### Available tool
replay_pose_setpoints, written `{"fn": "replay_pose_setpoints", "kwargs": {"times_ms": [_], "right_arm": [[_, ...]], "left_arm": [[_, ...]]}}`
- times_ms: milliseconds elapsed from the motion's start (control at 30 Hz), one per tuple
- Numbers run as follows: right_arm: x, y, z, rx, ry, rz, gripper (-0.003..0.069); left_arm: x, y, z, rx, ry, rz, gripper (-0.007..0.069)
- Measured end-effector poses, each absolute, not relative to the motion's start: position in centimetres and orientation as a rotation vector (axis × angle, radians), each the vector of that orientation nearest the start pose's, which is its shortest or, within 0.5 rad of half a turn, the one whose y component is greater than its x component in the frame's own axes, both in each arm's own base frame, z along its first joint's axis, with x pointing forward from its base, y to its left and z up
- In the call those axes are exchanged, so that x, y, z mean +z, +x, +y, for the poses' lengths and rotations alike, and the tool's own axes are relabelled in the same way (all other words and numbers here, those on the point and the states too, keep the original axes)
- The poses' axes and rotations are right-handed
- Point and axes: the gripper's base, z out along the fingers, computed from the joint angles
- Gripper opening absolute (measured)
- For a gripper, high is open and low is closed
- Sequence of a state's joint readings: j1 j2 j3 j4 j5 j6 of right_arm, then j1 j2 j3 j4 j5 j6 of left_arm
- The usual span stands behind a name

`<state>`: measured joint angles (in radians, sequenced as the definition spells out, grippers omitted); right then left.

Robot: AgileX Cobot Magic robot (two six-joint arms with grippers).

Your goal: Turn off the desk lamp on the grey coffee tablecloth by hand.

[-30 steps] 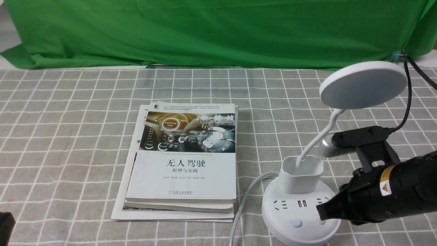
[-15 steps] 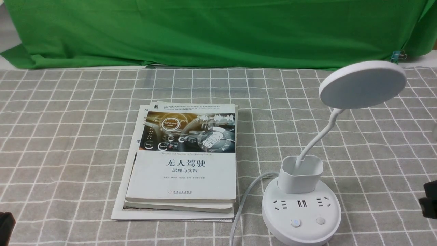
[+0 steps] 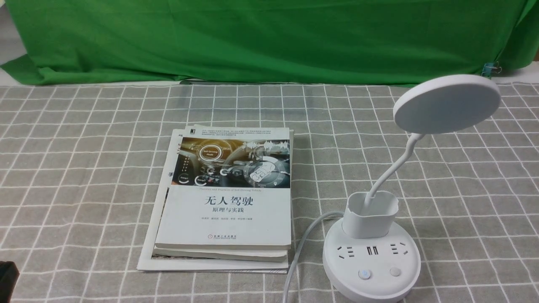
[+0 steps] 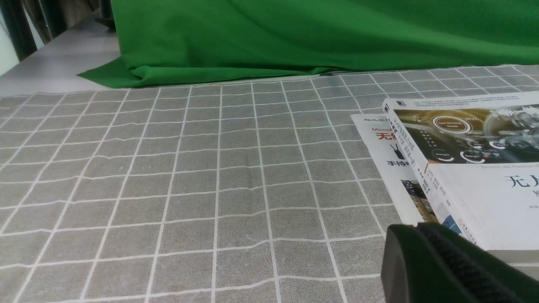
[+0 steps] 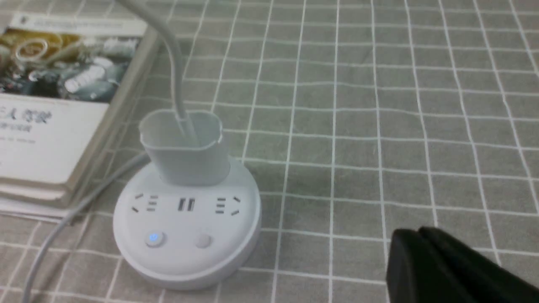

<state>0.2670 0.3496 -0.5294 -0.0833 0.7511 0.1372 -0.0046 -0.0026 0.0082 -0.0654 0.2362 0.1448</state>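
Observation:
The white desk lamp stands on the grey coffee tablecloth (image 3: 84, 168) at the front right. Its disc head (image 3: 447, 104) is up on the bent neck, above the pen cup (image 3: 370, 219) and the round base (image 3: 370, 269). The base's left button (image 3: 364, 274) glows blue; the right button (image 3: 394, 271) is unlit. The disc's underside is hidden. My right gripper (image 5: 417, 235) is shut and empty, off to the right of the base (image 5: 185, 235) and apart from it; it is out of the front view. My left gripper (image 4: 414, 229) is shut and empty beside the books.
A stack of books (image 3: 227, 198) lies mid-table, left of the lamp. The lamp's grey cable (image 3: 301, 248) runs from the base toward the front edge. A green backdrop cloth (image 3: 261, 38) hangs at the back. A black bit of the left arm (image 3: 7, 277) shows at the front left corner.
My right gripper was at the base's right button one second ago. It has drawn back to the right and left the front view. The lamp has not moved.

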Motion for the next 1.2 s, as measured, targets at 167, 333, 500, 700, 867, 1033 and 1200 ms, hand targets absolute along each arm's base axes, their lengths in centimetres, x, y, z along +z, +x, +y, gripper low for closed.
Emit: {"fn": "replay_pose_setpoints", "kwargs": {"times_ms": [167, 333, 500, 700, 867, 1033, 1200], "right_arm": [[30.3, 5.7, 1.0, 0.160, -0.157, 2.017, 0.0052], [30.3, 5.7, 1.0, 0.160, -0.156, 2.018, 0.0066], [30.3, 5.7, 1.0, 0.157, -0.156, 2.014, 0.0069], [30.5, 5.9, 0.8, 0.101, -0.177, 1.980, 0.0078], [29.7, 5.5, 0.1, -0.001, -0.121, 2.066, 0.0099], [31.1, 5.2, -0.3, -0.046, -0.049, 1.884, 0.0118], [29.9, 5.5, -0.4, -0.074, -0.029, 1.734, 0.0131]], "left_arm": [[18.9, 5.6, -0.2, 0.043, 0.085, 1.723, 0.0001], [18.9, 5.6, -0.2, 0.043, 0.085, 1.723, 0.0001], [18.9, 5.6, -0.2, 0.043, 0.085, 1.723, 0.0001], [18.9, 5.6, -0.2, 0.043, 0.085, 1.723, 0.0001], [18.9, 5.6, -0.2, 0.043, 0.085, 1.723, 0.0001], [18.9, 5.6, -0.2, 0.043, 0.085, 1.723, 0.0001], [18.9, 5.6, -0.2, 0.043, 0.085, 1.723, 0.0001]]}}
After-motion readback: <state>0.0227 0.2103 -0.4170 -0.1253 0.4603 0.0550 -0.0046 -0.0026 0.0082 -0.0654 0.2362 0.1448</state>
